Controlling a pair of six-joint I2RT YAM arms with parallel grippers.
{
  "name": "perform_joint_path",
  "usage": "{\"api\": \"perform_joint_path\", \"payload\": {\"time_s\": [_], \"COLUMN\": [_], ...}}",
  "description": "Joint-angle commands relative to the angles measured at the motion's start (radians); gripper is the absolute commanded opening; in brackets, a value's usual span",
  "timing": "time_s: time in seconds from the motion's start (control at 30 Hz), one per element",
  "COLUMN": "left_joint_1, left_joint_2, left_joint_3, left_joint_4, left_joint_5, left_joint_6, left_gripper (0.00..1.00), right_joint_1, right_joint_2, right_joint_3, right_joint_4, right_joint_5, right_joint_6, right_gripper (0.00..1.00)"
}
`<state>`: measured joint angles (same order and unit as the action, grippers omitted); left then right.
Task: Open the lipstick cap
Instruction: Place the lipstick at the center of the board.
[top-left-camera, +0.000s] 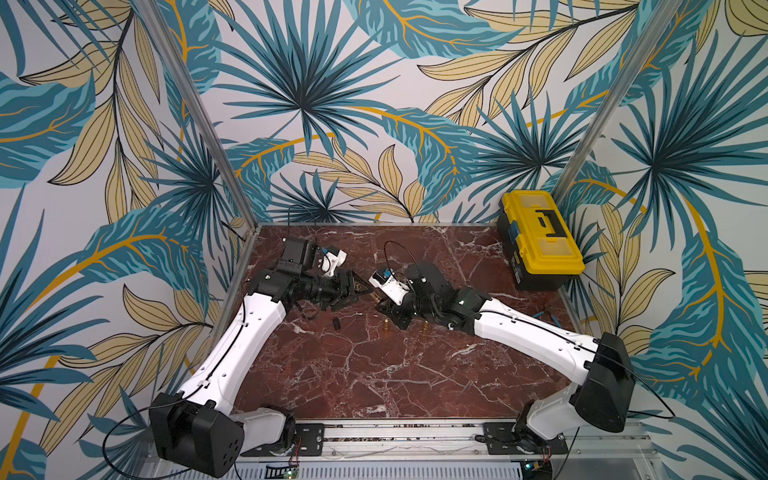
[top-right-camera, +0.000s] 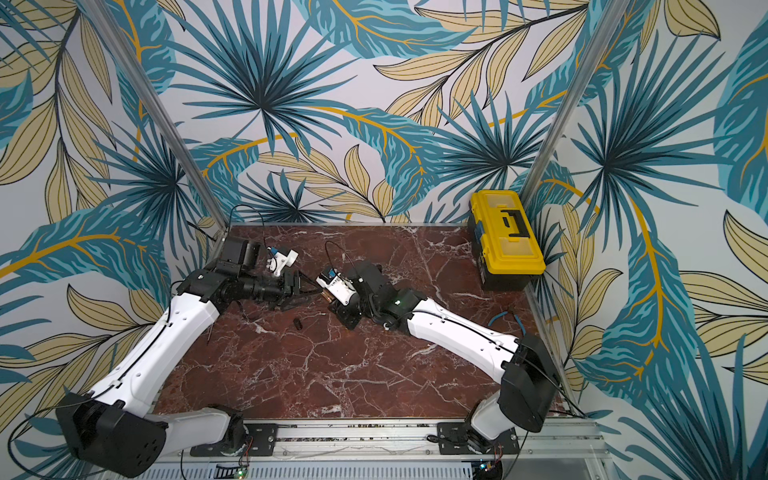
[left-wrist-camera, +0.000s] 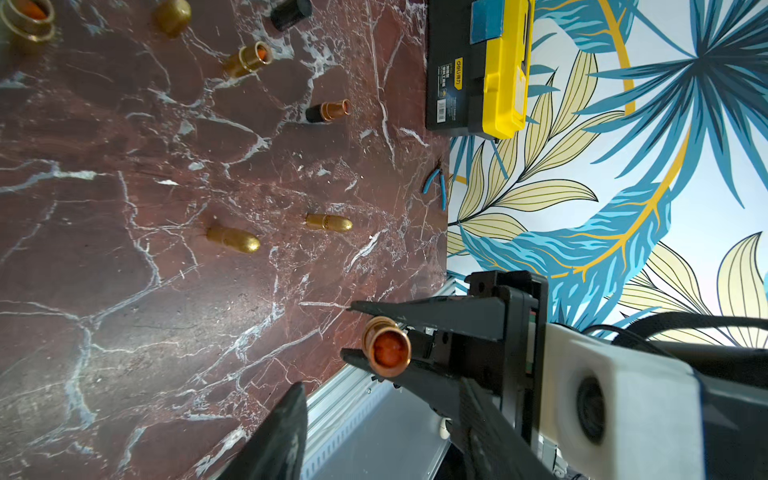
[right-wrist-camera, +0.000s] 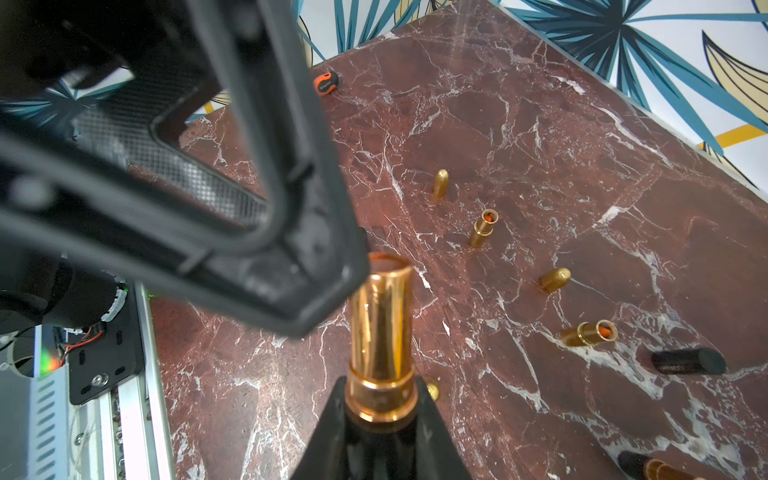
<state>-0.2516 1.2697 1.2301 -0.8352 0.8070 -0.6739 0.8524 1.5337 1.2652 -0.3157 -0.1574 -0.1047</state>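
My right gripper is shut on the black base of a lipstick held above the table. Its copper tube is bare, with no cap on it, and points at the left gripper. The orange stick shows inside the tube's mouth in the left wrist view. My left gripper stands open with nothing gripped between its jaws, and one finger ends right beside the tube's tip. A black cap lies on the marble. In both top views a small black piece lies below the left gripper.
Two gold capped lipsticks stand near the right gripper. Several other lipsticks, some uncapped, lie further back. A yellow toolbox sits at the back right. Blue-handled pliers lie by the right wall. An orange tool handle lies far left.
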Motion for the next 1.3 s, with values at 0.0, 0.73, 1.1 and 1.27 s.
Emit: {"api": "perform_joint_path", "payload": {"time_s": [0.0, 0.73, 1.1, 1.27], "left_joint_1": [-0.011, -0.044, -0.044, -0.044], "left_joint_2": [0.009, 0.072, 0.066, 0.067], "left_joint_3": [0.023, 0.050, 0.047, 0.046], "left_joint_4": [-0.004, -0.005, -0.006, -0.007], "left_joint_5": [0.021, -0.039, -0.062, -0.065], "left_joint_6": [0.005, 0.050, 0.056, 0.059], "left_gripper": [0.59, 0.40, 0.25, 0.20], "right_joint_1": [0.003, 0.024, 0.024, 0.024], "right_joint_2": [0.020, 0.052, 0.060, 0.063], "right_joint_3": [0.019, 0.054, 0.065, 0.066], "right_joint_4": [0.013, -0.016, -0.025, -0.028], "right_joint_5": [-0.022, -0.020, -0.019, -0.016], "right_joint_6": [0.010, -0.013, -0.020, -0.020], "right_gripper": [0.07, 0.07, 0.07, 0.08]}}
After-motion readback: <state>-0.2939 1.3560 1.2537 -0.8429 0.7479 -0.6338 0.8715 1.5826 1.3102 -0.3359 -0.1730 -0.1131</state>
